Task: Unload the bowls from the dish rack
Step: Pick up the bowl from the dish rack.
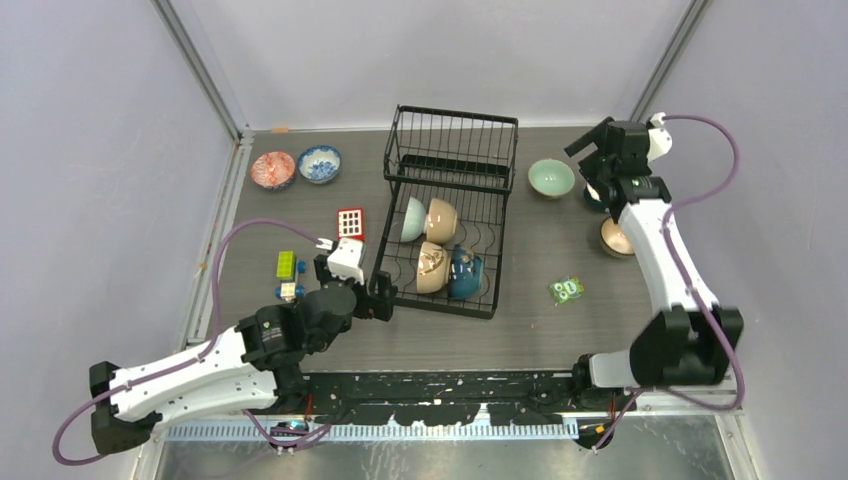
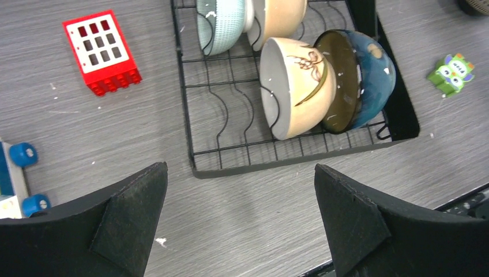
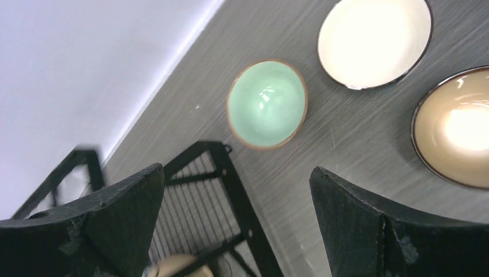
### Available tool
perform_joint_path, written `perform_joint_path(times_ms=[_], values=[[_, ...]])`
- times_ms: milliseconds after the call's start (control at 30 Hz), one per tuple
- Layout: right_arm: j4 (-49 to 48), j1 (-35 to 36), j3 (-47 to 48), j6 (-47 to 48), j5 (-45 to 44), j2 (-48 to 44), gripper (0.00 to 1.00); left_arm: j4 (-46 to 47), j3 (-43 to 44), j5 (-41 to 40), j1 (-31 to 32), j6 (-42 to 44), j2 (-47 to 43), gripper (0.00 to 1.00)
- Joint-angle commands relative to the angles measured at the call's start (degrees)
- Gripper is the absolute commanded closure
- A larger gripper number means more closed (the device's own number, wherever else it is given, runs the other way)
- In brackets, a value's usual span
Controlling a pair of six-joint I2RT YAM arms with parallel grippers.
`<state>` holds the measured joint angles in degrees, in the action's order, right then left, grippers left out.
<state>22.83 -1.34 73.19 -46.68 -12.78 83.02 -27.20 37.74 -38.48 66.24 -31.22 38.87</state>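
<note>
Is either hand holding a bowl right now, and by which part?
Nothing is held. Both the left hand and the right hand are open and empty; the pale green bowl sits free on the table.

No text, label, brand or number can be read with certainty: only an owl face, not text, is seen on the small green block (image 1: 566, 290) lying on the worktop (image 1: 540, 335).
</note>
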Motion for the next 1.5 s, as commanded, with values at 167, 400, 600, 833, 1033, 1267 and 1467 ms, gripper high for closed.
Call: perform_joint_path(times_ms=[167,400,600,833,1033,1267,1467], values=[[9.4,16.8,-7.9,14.4,-4.1,-30.5,0.0,6.5,4.1,7.1,-0.4,-1.9,6.6,0.0],[12.1,18.0,-23.1,10.2,16.0,-41.4,0.02,6.7,6.5,13.4,-4.3,-6.2,12.4,0.0],[6.6,18.1,-37.2,6.7,25.5,-47.2,0.03,12.4,4.8,35.1,-19.1,-11.7,15.5,0.02],[2.8,18.1,-42.3,7.4,28.8,-47.8,0.03,26.4,4.9,51.8,-25.8,-16.3,24.7,0.08],[-1.5,18.2,-44.6,4.8,30.3,-48.5,0.02,38.0,-0.7,58.3,-32.0,-21.7,26.5,0.14],[-3.7,18.2,-45.5,3.0,31.5,-49.6,0.02,46.0,-2.9,63.6,-35.6,-22.1,30.1,0.2],[-5.1,18.1,-46.0,1.6,32.3,-50.1,0.02,55.8,-6.7,67.7,-38.0,-24.2,34.0,0.27]])
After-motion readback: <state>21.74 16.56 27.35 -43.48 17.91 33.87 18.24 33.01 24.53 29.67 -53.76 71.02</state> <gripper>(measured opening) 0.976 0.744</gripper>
